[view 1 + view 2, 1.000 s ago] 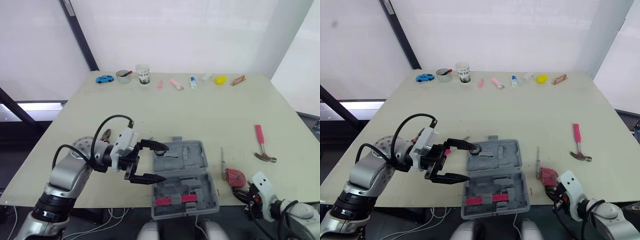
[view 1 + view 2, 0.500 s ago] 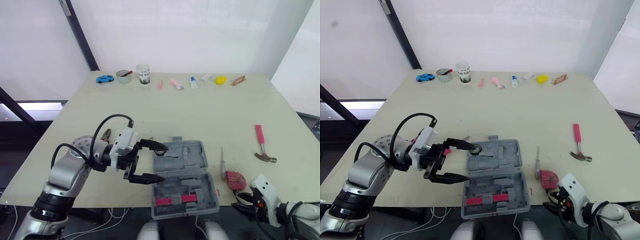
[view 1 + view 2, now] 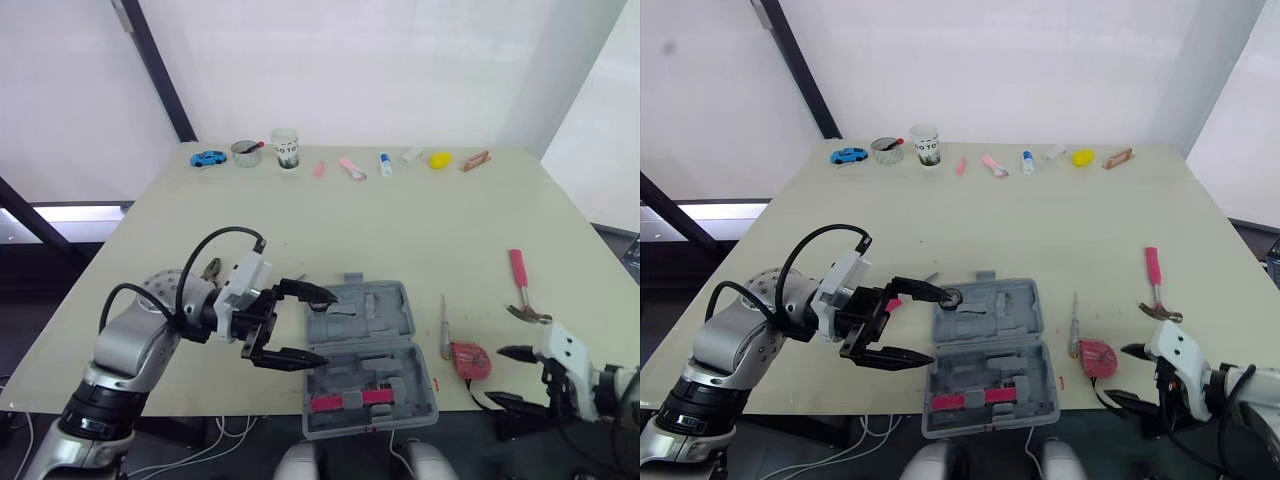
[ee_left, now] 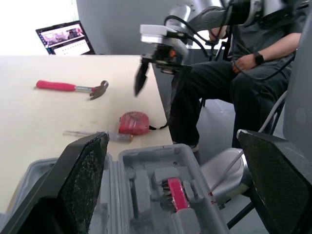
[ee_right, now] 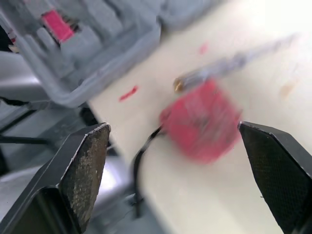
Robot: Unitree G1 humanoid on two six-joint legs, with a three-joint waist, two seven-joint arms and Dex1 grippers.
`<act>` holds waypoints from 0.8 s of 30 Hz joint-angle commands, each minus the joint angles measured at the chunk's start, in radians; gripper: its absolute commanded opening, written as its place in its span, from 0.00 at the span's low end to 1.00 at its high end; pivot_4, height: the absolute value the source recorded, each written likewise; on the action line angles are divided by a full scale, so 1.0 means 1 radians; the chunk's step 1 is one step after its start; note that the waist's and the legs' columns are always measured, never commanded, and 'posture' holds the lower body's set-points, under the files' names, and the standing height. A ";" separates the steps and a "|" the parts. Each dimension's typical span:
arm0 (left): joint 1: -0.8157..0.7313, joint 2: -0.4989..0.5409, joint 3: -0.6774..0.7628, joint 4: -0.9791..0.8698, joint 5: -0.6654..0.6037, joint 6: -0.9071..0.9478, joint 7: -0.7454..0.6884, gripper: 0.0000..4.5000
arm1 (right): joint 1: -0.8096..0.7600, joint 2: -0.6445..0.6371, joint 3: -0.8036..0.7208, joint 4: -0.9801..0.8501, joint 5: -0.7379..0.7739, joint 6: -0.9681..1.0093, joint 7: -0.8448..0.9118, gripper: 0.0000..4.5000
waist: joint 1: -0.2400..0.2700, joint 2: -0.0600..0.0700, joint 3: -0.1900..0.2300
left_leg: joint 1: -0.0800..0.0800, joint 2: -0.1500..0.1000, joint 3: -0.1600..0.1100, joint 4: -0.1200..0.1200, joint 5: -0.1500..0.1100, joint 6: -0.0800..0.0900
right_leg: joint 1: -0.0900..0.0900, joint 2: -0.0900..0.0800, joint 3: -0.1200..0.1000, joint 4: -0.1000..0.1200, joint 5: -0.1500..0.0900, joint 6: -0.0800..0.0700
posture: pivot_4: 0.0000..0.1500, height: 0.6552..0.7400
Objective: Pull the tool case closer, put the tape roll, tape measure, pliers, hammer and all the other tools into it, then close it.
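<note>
Bright, even, diffuse light from the white backdrop (image 3: 350, 70) across the upper frame; the table (image 3: 420, 230) carries only faint, soft shadows. Right wrist view: tape measure (image 5: 202, 124) smeared at centre, probably by motion.

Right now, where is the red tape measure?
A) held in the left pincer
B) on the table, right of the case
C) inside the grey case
B: the tape measure lies on the table beside the open tool case.
</note>
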 commanded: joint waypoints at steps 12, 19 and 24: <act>0.012 0.022 0.021 -0.043 -0.007 -0.019 -0.004 1.00 | -0.377 0.048 0.265 0.555 -0.226 -0.513 0.238 0.98 | 0.000 0.000 0.001 | 0.000 0.000 0.000 0.001 0.000 0.000 | 0.000 0.000 0.000 0.001 0.002 -0.004 | 1.00 1.00; 0.016 0.028 0.027 -0.045 -0.007 -0.026 -0.003 1.00 | -0.438 0.079 0.300 0.698 -0.271 -0.600 0.239 0.98 | 0.000 0.000 0.001 | 0.000 0.000 0.001 0.001 0.000 0.000 | 0.000 0.000 0.001 0.001 0.002 -0.004 | 1.00 1.00; 0.021 0.033 0.031 -0.040 -0.008 -0.034 -0.005 1.00 | -0.459 0.110 0.302 0.744 -0.279 -0.606 0.226 0.98 | -0.001 0.000 0.001 | 0.000 0.000 0.001 0.001 0.000 0.000 | 0.000 0.000 0.001 0.001 0.002 -0.004 | 1.00 1.00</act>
